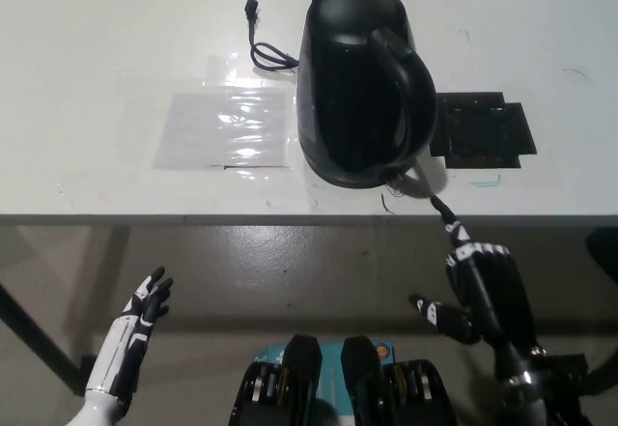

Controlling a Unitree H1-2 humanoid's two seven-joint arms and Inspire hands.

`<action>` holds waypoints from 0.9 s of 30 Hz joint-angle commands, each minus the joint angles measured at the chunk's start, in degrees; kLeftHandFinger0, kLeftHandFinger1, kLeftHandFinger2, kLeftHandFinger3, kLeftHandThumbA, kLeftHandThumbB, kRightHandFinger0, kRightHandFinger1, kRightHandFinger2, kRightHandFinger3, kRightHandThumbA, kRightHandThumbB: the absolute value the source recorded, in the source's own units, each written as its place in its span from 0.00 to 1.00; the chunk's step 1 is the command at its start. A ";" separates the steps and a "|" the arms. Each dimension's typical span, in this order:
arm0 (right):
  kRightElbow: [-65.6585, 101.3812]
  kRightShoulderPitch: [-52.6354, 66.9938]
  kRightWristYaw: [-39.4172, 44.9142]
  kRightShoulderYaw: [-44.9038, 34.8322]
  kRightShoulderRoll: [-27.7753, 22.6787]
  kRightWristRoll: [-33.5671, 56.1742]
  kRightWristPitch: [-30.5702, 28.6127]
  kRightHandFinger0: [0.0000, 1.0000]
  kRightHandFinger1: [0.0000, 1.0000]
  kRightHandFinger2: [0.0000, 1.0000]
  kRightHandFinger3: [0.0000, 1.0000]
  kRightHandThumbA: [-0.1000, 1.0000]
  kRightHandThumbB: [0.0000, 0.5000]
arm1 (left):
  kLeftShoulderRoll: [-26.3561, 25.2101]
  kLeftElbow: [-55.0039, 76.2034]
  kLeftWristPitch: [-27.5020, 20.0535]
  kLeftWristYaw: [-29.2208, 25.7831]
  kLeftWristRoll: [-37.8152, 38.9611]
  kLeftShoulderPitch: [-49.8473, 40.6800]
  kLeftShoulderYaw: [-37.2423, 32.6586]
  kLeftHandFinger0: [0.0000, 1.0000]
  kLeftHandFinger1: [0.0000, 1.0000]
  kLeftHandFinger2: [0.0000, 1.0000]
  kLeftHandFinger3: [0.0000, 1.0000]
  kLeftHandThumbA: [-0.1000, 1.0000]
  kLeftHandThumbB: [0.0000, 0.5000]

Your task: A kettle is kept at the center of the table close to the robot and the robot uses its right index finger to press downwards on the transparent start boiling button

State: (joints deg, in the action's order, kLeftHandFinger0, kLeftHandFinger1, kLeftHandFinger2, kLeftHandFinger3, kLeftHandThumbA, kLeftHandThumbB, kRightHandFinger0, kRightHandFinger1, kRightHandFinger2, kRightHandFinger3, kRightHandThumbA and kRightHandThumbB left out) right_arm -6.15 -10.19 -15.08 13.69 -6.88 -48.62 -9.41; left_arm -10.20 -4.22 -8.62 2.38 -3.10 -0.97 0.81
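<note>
The right hand (473, 281), black, is raised below the front edge of the table (116, 40), just to the right of the kettle (359, 83). One finger is stretched out straight, slanting up and toward the kettle, its tip at the table's edge close to the kettle's base on the handle side; it is not clear whether the tip touches anything. The other fingers are curled in against the palm, and the thumb sticks out sideways, on the kettle's side of the hand. So the hand is in a pointing pose and holds nothing. Its forearm runs down toward the bottom right, where it is cut off by the picture's edge.

The left hand (135, 334), white, rests low and far to the left of the kettle, below the table's edge, fingers spread and empty; its arm is cut off at the bottom.

The kettle stands upright on the table near the front edge, its handle turned toward the robot and to the right. The start button at the foot of the handle is hard to make out: that area is dark and lost in shadow. Behind the kettle to the left lies a black cord (266, 44). A clear plastic sheet (227, 127) lies left of the kettle and a black mat (483, 128) right of it, touching its shadow.
</note>
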 commanded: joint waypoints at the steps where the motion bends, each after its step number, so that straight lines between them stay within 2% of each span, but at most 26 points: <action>1: -0.32 -4.96 -2.51 1.89 -0.65 -10.42 6.89 0.00 0.00 0.00 1.00 1.00 0.42 | -1.01 1.44 -5.21 -0.09 -1.59 2.02 -0.22 1.00 1.00 1.00 1.00 1.00 0.45; 17: -8.57 -8.97 -3.53 3.45 -1.18 -9.31 9.70 0.00 0.00 0.00 1.00 1.00 0.37 | -0.64 1.27 -6.12 0.27 -1.15 2.38 -0.04 1.00 1.00 1.00 1.00 0.98 0.40; 27: -11.03 -10.37 -3.13 3.65 -1.69 -8.16 10.56 0.00 0.00 0.00 1.00 1.00 0.36 | -0.64 1.31 -5.96 0.21 -1.48 2.81 -0.08 1.00 1.00 1.00 1.00 0.99 0.44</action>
State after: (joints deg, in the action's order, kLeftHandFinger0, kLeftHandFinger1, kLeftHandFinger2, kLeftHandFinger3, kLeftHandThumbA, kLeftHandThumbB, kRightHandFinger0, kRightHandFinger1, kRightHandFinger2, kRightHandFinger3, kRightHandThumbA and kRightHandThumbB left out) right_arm -17.58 -18.20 -16.22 16.91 -7.93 -56.99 0.55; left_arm -10.21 -4.13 -12.10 2.40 -4.22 0.74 0.79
